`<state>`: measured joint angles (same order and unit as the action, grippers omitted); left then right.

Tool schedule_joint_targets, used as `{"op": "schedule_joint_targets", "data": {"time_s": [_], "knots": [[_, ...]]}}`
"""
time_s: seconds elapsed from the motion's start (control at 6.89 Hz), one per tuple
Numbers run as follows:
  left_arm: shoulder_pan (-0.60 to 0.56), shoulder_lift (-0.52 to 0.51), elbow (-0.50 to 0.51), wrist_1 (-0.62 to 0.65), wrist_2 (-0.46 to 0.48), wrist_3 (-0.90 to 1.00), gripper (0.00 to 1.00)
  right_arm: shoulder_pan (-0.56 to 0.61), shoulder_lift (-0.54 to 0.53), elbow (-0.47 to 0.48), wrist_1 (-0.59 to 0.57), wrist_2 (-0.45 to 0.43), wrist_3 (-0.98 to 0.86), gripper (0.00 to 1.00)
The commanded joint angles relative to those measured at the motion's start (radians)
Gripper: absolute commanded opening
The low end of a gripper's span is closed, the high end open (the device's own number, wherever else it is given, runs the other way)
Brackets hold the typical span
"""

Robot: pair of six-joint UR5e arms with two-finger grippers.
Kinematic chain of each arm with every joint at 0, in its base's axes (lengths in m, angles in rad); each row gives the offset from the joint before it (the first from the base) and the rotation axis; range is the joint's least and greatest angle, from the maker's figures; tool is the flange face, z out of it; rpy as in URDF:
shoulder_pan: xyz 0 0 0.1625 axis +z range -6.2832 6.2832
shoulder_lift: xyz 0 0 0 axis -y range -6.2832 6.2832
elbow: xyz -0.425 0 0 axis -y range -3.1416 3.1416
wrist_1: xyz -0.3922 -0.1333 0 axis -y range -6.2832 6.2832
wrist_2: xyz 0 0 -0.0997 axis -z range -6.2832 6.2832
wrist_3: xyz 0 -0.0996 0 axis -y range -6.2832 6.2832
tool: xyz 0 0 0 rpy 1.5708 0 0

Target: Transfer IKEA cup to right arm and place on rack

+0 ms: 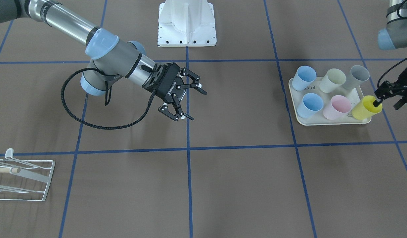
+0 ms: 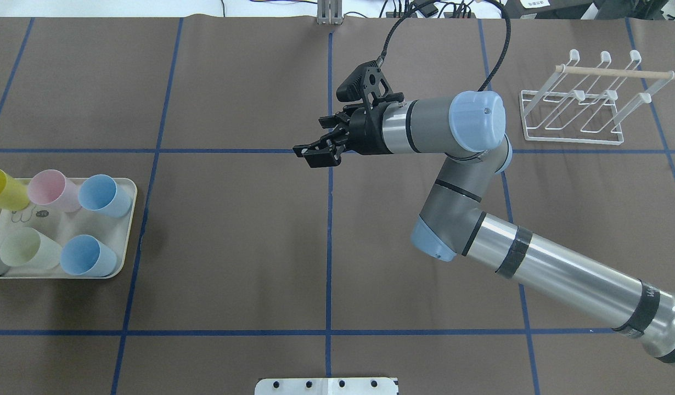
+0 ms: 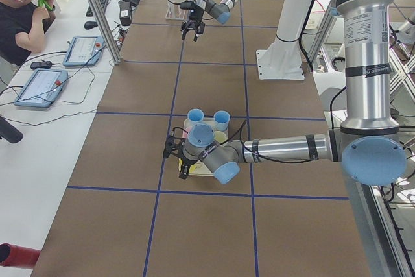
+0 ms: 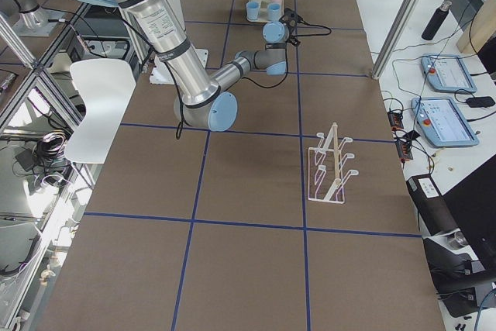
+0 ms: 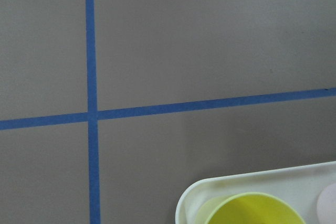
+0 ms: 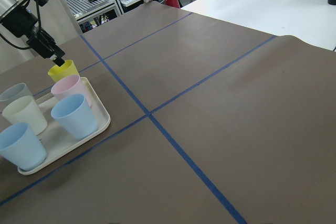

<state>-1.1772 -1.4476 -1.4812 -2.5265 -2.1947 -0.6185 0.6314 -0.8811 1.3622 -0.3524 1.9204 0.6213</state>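
Pick-up step: left jaws are closing on the yellow cup point(image 2: 11, 192) at ten o'clock on the tray point(image 2: 132, 230), overhead; right jaws hang spread. Next: lift toward them.

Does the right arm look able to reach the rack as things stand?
Probably yes. The right claw hangs open and empty above the table, and nothing stands between it and the rack at its end. The left claw is still closing on the yellow cup, so no handover yet.
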Motion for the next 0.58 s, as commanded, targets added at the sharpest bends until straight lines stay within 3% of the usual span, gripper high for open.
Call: {"op": "schedule_joint_targets", "data": {"time_s": [0.0,0.29,0.44], "knots": [[0.028,0.0,0.002,-0.005,0.0,0.002,0.47,-0.001,-0.004,0.0,0.0,0.0,0.0,0.92],[0.028,0.001,0.004,-0.001,0.001,0.002,0.04,-0.004,-0.005,0.0,0.0,-0.001,0.0,0.92],[0.027,0.006,-0.001,-0.001,0.003,0.002,0.0,-0.006,-0.004,-0.002,0.001,-0.001,0.0,0.93]]}}
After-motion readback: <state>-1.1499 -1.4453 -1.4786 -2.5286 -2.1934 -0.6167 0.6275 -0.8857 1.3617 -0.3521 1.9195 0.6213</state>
